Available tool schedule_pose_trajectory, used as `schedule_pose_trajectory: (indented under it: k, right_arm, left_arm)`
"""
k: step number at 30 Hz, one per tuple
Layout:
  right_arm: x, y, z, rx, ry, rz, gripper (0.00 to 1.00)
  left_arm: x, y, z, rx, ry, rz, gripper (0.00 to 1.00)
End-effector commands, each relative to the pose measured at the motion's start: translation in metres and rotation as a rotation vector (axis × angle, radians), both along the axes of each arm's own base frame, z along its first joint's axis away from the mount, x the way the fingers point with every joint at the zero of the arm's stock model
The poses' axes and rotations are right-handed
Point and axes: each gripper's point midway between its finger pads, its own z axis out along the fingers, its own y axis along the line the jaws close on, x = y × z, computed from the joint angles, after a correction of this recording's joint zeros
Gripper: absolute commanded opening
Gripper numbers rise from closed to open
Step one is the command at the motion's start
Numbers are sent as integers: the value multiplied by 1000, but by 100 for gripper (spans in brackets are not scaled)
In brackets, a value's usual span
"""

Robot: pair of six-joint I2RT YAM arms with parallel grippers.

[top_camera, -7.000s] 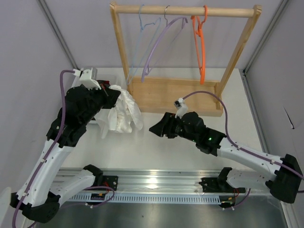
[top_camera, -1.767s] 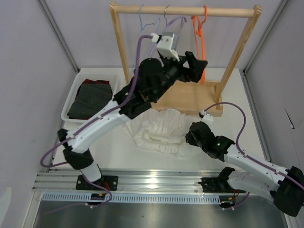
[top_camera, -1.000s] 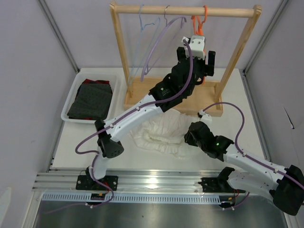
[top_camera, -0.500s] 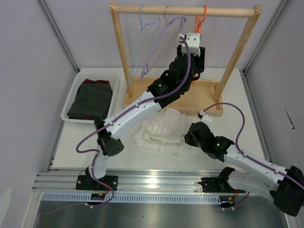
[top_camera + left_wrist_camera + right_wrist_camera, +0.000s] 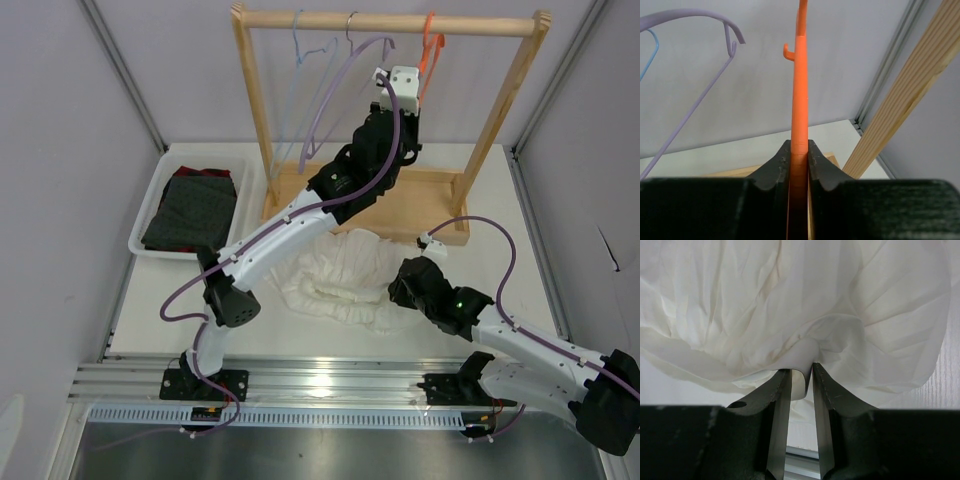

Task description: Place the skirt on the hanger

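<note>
The orange hanger (image 5: 431, 52) hangs tilted from the rack's top rail. My left gripper (image 5: 410, 118) reaches up to it and is shut on it. In the left wrist view the jaws (image 5: 800, 150) pinch the hanger's thin orange bar (image 5: 800, 85), which runs straight up between them. The white skirt (image 5: 335, 272) lies crumpled on the table in front of the rack. My right gripper (image 5: 398, 290) is at the skirt's right edge. In the right wrist view it (image 5: 801, 374) is part open around a fold of the skirt (image 5: 790, 300).
The wooden rack (image 5: 500, 120) stands at the back on a wooden base (image 5: 400, 205). A lilac hanger (image 5: 335, 92) and a pale blue hanger (image 5: 297, 60) hang left of the orange one. A white tray (image 5: 150, 210) holding a dark dotted garment (image 5: 195, 205) is at the left.
My left arm swung from the tray side up to the rack and closed on the orange hanger, which now hangs tilted. The skirt now lies mid-table, with my right gripper on its edge.
</note>
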Motion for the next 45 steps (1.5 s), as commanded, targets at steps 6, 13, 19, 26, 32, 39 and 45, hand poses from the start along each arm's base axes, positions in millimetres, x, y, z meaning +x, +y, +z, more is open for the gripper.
schedule_pose_trajectory:
  k: [6,13,19,26,32,39,45]
  right_arm:
    - [3,1,6,29,-27,-10,28]
    - [5,1,6,27,-30,-8,27]
    - [6,1,6,29,-29,-9,27]
    - [6,2,5,28,-26,-4,27]
    - [6,2,4,29,-24,-7,26]
    - [8,3,5,27,-25,-3,25]
    - [7,3,6,23,-21,-3,24]
  left_arm:
    - [-5,17,59,-77,-128,-11,0]
    - [-9,22,82,-74,-218,-12,0]
    - [-12,29,91,-72,-243,-5,0]
    - [-19,32,83,-37,-229,-34,0]
    - [-33,39,70,-14,-233,-88,0]
    - [-51,49,60,-4,-281,-144,0]
    - [-61,53,63,13,-282,-178,0]
